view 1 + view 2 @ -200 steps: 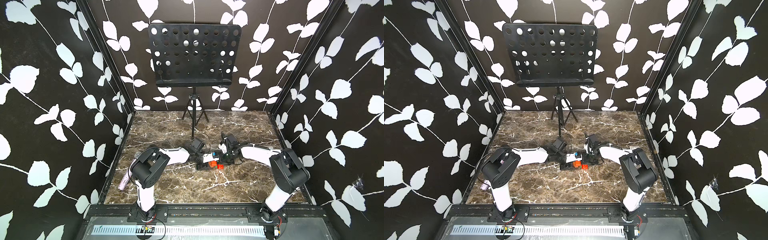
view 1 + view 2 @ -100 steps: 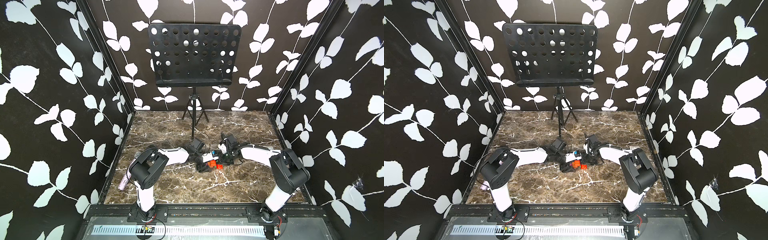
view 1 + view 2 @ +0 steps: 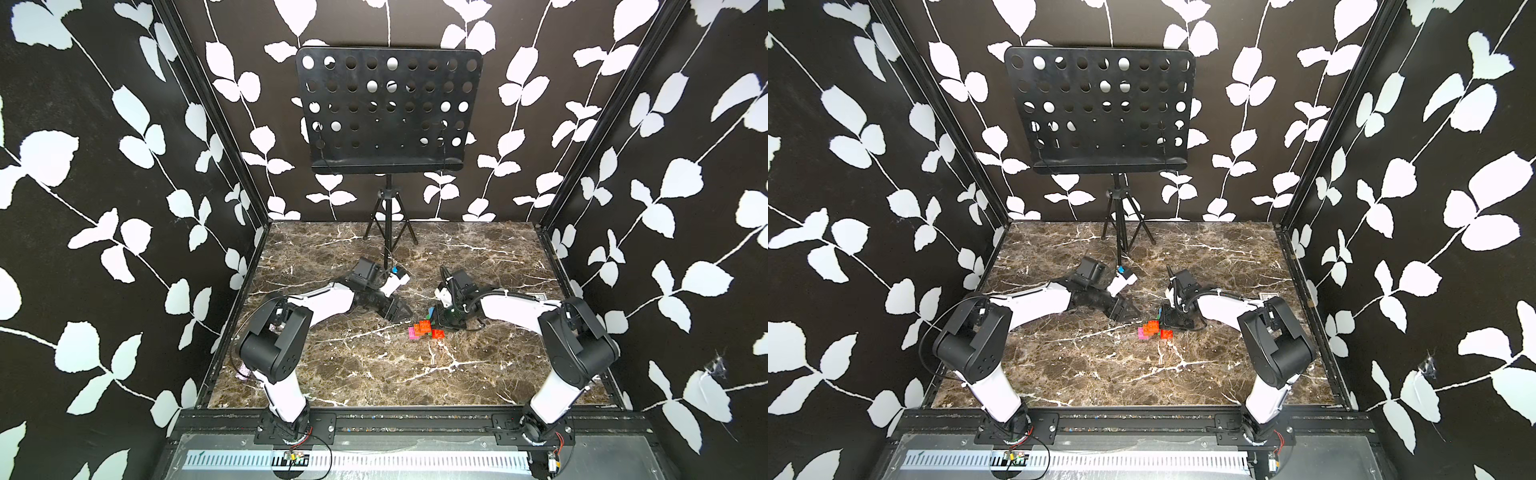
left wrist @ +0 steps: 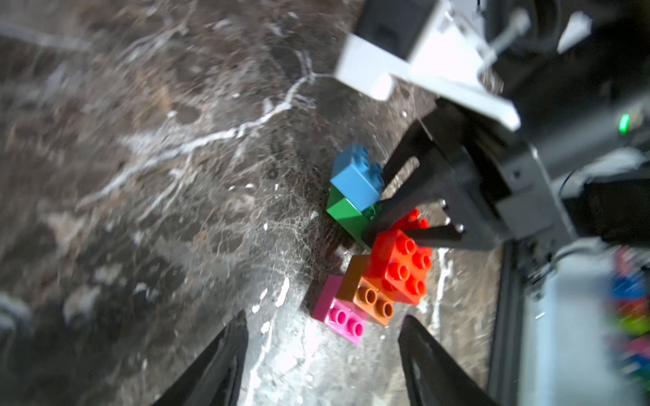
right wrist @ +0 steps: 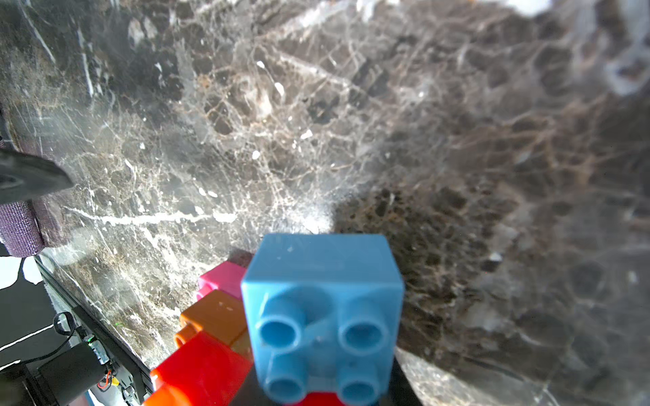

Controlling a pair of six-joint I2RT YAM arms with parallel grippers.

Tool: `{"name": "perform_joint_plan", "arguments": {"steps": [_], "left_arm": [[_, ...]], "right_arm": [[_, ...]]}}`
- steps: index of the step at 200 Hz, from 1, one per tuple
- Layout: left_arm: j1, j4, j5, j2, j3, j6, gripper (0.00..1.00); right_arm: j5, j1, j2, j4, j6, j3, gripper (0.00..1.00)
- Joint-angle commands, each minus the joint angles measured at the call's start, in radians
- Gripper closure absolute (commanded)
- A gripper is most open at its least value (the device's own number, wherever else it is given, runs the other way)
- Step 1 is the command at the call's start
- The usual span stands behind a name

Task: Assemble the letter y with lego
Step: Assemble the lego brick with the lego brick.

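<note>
The letter y (image 3: pixel 424 328) (image 3: pixel 1154 328) is a lego cluster lying on the marble table. In the left wrist view a green bar (image 4: pixel 346 211) carries a blue brick (image 4: pixel 357 179), and a red-orange brick (image 4: pixel 401 270), an orange brick (image 4: pixel 365 295) and a pink brick (image 4: pixel 337 316) run out from it. My right gripper (image 3: pixel 441 319) (image 4: pixel 380 207) is shut on the cluster at the green bar. The blue brick (image 5: pixel 323 316) fills the right wrist view and hides those fingers. My left gripper (image 3: pixel 401 309) (image 4: pixel 323 351) stands open just short of the pink end, holding nothing.
A black perforated music stand (image 3: pixel 388 112) on a tripod (image 3: pixel 388 226) stands at the back middle. A small purple object (image 3: pixel 243 372) lies at the table's left edge. Black leaf-patterned walls close three sides.
My left gripper has opened and drawn back a little from the cluster. The right gripper and the bricks have stayed where they were.
</note>
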Motion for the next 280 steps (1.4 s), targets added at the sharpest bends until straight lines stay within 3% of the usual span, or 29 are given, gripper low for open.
{"name": "perform_joint_plan", "arguments": {"steps": [1,33,100,195,280], "left_arm": [[-0.001,-0.025,0.078,-0.026,-0.054,-0.333,0.30],[-0.006,0.097,0.115,-0.006,-0.140,-0.565,0.30],[-0.060,0.141,0.107,0.064,-0.160,-0.646,0.31],[-0.074,0.119,0.052,0.097,-0.160,-0.629,0.37],[-0.081,0.078,0.038,0.105,-0.153,-0.582,0.36]], "right_arm": [[0.029,0.010,-0.018,-0.022,-0.013,-0.005,0.71],[0.030,0.012,-0.018,-0.026,-0.018,-0.004,0.71],[0.039,0.014,-0.031,-0.026,-0.014,-0.010,0.71],[0.039,0.019,-0.036,-0.021,-0.005,-0.015,0.71],[0.037,0.021,-0.028,-0.008,-0.001,-0.017,0.71]]}}
